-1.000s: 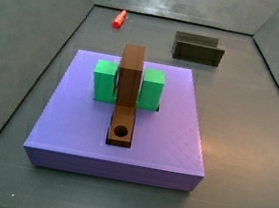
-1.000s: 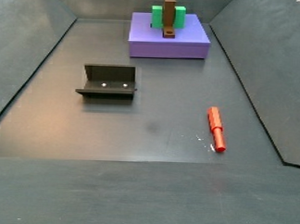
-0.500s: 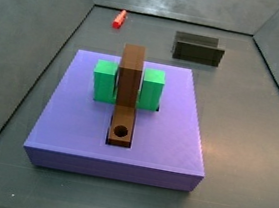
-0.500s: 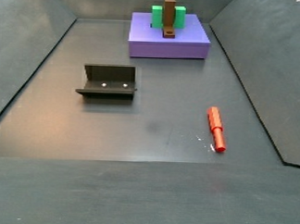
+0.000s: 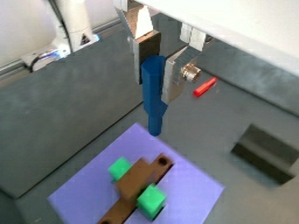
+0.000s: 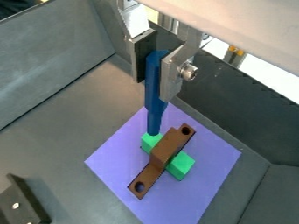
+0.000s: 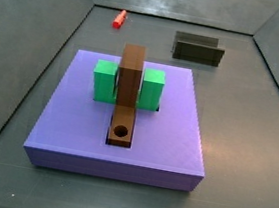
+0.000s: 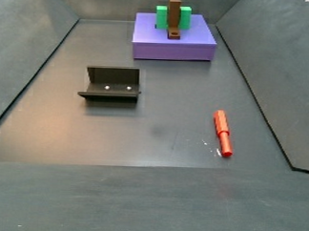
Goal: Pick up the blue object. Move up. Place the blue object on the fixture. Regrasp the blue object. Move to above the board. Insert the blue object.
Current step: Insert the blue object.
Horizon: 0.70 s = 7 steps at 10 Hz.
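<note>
No change in either side view since the earlier frames. The hand (image 6: 156,61) grips the blue object (image 6: 153,92) upright above the board (image 6: 222,162), lined up for insertion.

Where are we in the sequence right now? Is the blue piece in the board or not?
Not yet. Pickup and regrasp look done: the pincer is shut on the blue object, hanging upright above the purple board, over the green block and brown bar. The fixture stands bare. Only the insertion is left.
</note>
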{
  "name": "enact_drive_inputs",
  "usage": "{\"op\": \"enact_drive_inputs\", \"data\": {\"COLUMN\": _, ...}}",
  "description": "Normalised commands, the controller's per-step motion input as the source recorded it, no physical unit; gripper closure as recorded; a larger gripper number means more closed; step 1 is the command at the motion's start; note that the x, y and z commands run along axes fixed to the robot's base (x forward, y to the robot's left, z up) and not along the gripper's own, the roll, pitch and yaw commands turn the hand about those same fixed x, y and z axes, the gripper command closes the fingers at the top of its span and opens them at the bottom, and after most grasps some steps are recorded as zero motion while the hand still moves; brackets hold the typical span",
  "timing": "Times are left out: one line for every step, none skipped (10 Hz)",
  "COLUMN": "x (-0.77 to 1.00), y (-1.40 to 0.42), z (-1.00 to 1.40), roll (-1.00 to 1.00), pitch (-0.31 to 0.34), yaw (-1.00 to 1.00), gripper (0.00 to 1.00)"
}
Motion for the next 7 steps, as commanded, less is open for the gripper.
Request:
{"op": "enact_drive_inputs", "data": {"x": -0.08, "y": -0.67, "z": -0.06, "roll": -0.32, "pitch": -0.003, "yaw": 0.09, "gripper": 1.0}}
{"op": "enact_drive_inputs", "data": {"x": -0.14, "y": -0.6, "z": 0.0, "roll": -0.44, "pitch": -0.016, "yaw": 0.0, "gripper": 1.0}}
{"op": "enact_drive_inputs", "data": {"x": -0.17, "y": -0.59, "z": -0.03, "roll": -0.44, "pitch": -0.05, "yaw": 0.0, "gripper": 1.0}}
{"op": "enact_drive_inputs", "data": {"x": -0.13, "y": -0.48, "z": -0.2, "roll": -0.39, "pitch": -0.179, "yaw": 0.01, "gripper": 1.0}}
{"op": "enact_drive_inputs", "data": {"x": -0.02, "y": -0.3, "z": -0.33, "roll": -0.29, "pitch": -0.2, "yaw": 0.05, "gripper": 1.0}}
{"op": "enact_drive_inputs", "data": {"x": -0.05, "y": -0.24, "z": -0.61, "roll": -0.01, "pitch": -0.31, "yaw": 0.11, "gripper": 1.0}}
{"op": "enact_drive_inputs", "data": {"x": -0.02, "y": -0.21, "z": -0.54, "roll": 0.01, "pitch": -0.353, "yaw": 0.14, "gripper": 1.0}}
